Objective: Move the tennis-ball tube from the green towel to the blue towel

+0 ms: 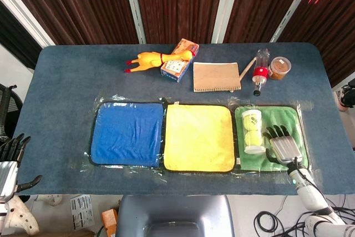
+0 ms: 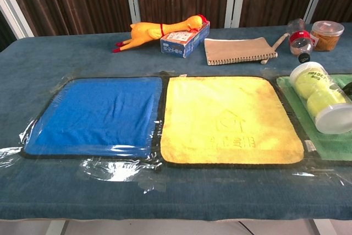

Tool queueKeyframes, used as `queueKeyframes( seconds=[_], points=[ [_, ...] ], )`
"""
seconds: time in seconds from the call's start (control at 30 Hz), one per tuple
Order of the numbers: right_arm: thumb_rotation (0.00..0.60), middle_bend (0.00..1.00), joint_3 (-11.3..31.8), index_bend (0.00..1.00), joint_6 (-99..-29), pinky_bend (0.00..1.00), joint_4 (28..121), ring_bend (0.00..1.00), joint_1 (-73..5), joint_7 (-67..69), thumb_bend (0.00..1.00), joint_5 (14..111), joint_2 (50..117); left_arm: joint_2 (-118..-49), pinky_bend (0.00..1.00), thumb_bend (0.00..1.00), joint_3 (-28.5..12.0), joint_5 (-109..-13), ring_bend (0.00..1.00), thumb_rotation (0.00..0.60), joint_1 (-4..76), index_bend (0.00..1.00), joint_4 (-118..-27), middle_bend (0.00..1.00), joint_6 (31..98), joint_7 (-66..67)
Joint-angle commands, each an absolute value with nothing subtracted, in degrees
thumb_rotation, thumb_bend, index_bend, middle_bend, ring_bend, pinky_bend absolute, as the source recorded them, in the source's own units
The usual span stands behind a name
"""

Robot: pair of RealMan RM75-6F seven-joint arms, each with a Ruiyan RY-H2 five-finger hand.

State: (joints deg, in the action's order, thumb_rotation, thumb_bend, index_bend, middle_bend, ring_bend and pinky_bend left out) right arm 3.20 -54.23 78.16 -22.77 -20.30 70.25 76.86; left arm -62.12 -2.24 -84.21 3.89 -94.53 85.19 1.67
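Observation:
The clear tennis-ball tube (image 1: 253, 131) with yellow balls inside lies on its side on the left part of the green towel (image 1: 289, 118). The chest view has the tube (image 2: 319, 97) at the right edge, white cap toward me, over the green towel (image 2: 322, 146). My right hand (image 1: 283, 145) lies flat on the green towel just right of the tube. Its fingers are spread and its fingertips (image 1: 272, 132) are at the tube's side, gripping nothing. The blue towel (image 1: 127, 133) lies bare at the left. My left hand (image 1: 11, 159) hangs open off the table's near-left corner.
A yellow towel (image 1: 198, 137) lies between the blue and green ones. Along the back stand a rubber chicken (image 1: 150, 59), a small box (image 1: 178, 60), a notebook (image 1: 216, 76), a bottle (image 1: 259, 70) and a jar (image 1: 279, 67).

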Motion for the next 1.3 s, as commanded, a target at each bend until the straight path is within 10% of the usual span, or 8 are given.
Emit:
queueKeyframes(
  seconds=[0.03, 1.3],
  points=[
    [0.477, 0.09, 3.6, 0.21, -54.0, 0.05, 78.7, 0.0, -23.6, -21.4, 0.52, 69.6, 77.3, -62.1, 0.1, 0.06, -2.2, -84.2, 0.01, 0.6, 3.9, 0.0, -94.5, 0.0, 85.2, 1.6],
    [0.476, 0.09, 5.5, 0.12, -50.2, 0.05, 85.0, 0.0, -36.2, -37.0, 0.52, 58.7, 84.3, -61.9, 0.1, 0.06, -2.6, -84.5, 0.01, 0.6, 3.0, 0.0, -94.1, 0.0, 86.8, 0.2]
  ],
)
